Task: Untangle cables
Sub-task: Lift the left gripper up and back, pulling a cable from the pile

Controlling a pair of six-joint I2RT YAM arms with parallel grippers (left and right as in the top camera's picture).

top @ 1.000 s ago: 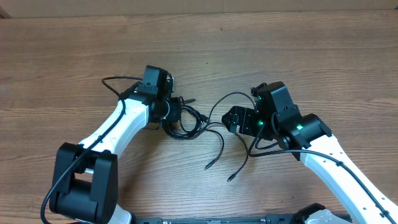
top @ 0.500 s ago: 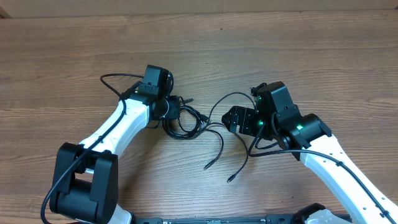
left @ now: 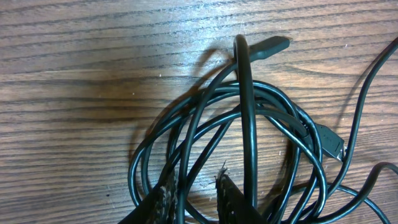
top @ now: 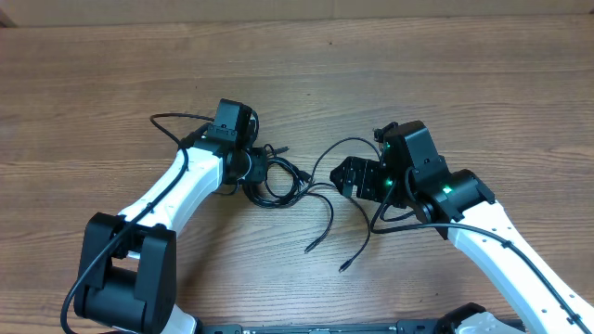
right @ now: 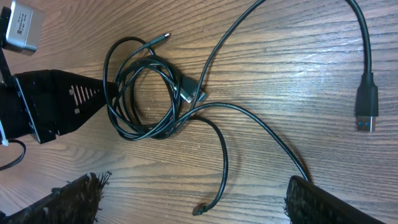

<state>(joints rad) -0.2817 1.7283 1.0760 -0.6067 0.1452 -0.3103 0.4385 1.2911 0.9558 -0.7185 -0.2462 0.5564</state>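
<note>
The cables are thin black cords. Most are bundled in a small coil (top: 274, 181) (left: 249, 137) (right: 149, 93) at the table's middle. My left gripper (top: 252, 167) (left: 196, 186) sits low over the coil's left side. Its jaws stand a narrow gap apart; one strand (left: 181, 186) runs between them along the left finger, with bare wood showing beside it. My right gripper (top: 345, 176) (right: 199, 186) is wide open to the right of the coil. A loose strand ending in a small plug (right: 199, 210) lies between its fingers, untouched. Two loose ends (top: 311, 249) (top: 343, 267) trail toward the front.
A larger USB plug (right: 367, 106) on another strand lies to the right. The left arm's own thicker cable (top: 172, 121) loops behind its wrist. Bare wooden tabletop (top: 445, 65) stretches all around.
Hardly anything: the left gripper has shifted very slightly over the coil. The right arm and the loose strands lie as before.
</note>
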